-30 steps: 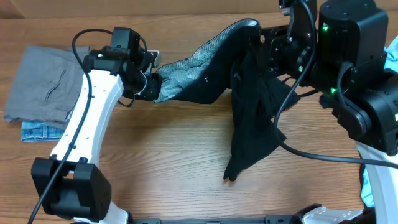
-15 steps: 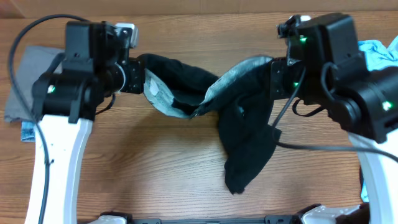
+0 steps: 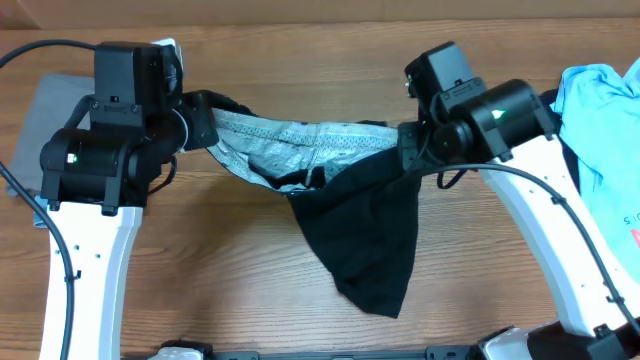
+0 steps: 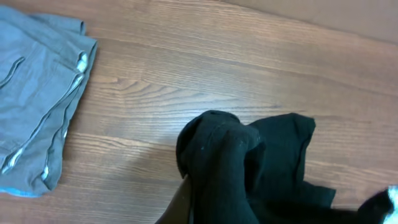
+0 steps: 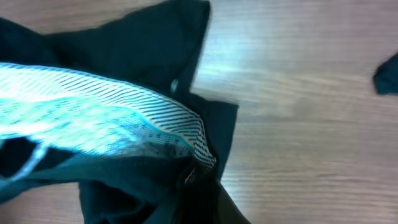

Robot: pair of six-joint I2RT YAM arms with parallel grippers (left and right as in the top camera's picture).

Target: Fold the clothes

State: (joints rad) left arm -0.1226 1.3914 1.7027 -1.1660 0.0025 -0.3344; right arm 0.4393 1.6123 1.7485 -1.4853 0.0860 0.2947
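The desk [image 3: 200, 280] is brown wood-grain board with long streaks, and a plain tan strip [image 3: 300, 10] runs along the top of the overhead frame behind it. My left fingers [image 3: 207, 127] are clamped on one end of the black garment [image 3: 365, 240] at centre left. My right fingers [image 3: 408, 152] grip its other end at centre right, though the cloth hides the tips. The garment hangs between them with its pale grey patterned inside facing up. The black body sags towards the bottom centre. A folded grey piece [image 3: 50, 110] lies flat at the upper left, and a light blue T-shirt [image 3: 600, 130] lies at the right edge.
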